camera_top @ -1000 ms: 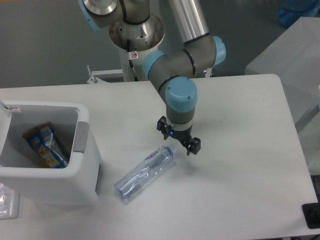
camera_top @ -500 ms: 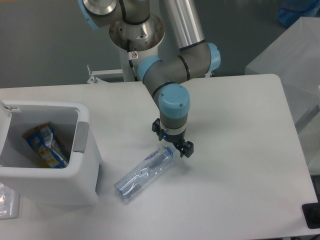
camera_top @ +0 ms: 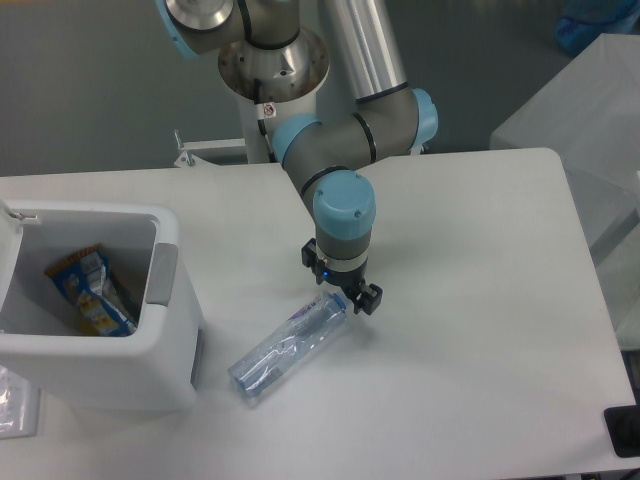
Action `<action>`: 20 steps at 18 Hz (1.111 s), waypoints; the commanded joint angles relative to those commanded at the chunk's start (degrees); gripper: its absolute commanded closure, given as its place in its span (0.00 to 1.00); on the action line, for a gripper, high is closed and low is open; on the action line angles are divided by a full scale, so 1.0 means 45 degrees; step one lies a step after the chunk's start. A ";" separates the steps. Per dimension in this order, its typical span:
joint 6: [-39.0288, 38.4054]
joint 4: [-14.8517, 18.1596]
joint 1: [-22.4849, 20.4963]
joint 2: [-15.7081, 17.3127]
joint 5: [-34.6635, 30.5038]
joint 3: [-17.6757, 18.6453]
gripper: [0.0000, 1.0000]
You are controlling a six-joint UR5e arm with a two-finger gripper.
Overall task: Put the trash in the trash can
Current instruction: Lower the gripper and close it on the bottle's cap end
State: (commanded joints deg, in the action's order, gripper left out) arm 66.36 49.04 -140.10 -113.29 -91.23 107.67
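gripper [camera_top: 340, 285] is over the cap end of the water bottle [camera_top: 288, 344], fingers spread apart, nothing held. the bottle lies flat on the table [camera_top: 480, 330], diagonal, its far end near the trash can [camera_top: 150, 370] but not touching it. the snack bag [camera_top: 90, 292] is already inside the bin, so the bottle is the only item left.

risks as i see them: the grasp point is right at the tip of the bottle, so closing there could squirt it out sideways or let it pivot and droop on the lift. the plastic is squashed and slick (poor purchase), so a pinch may collapse it further. a long overhang could also clip the bin rim on the way in.

vs 1.0 s ago: the gripper has shifted left, from beside the cap to over it. the bottle and the bag haven't moved.
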 joint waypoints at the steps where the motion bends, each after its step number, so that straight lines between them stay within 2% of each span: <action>1: 0.0000 0.0000 0.0000 0.0000 0.0000 0.0000 0.28; 7: -0.0098 0.0000 0.0000 0.0000 0.0000 0.0000 0.43; 10: -0.0195 0.0000 0.0000 0.0020 0.0000 0.0000 0.54; 14: -0.0215 0.0019 0.0000 0.0039 0.0000 0.0000 0.61; 20: -0.0215 0.0020 0.0000 0.0059 0.0000 0.0000 0.63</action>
State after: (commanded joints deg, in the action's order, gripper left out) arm 65.39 49.13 -140.10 -113.03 -91.23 107.67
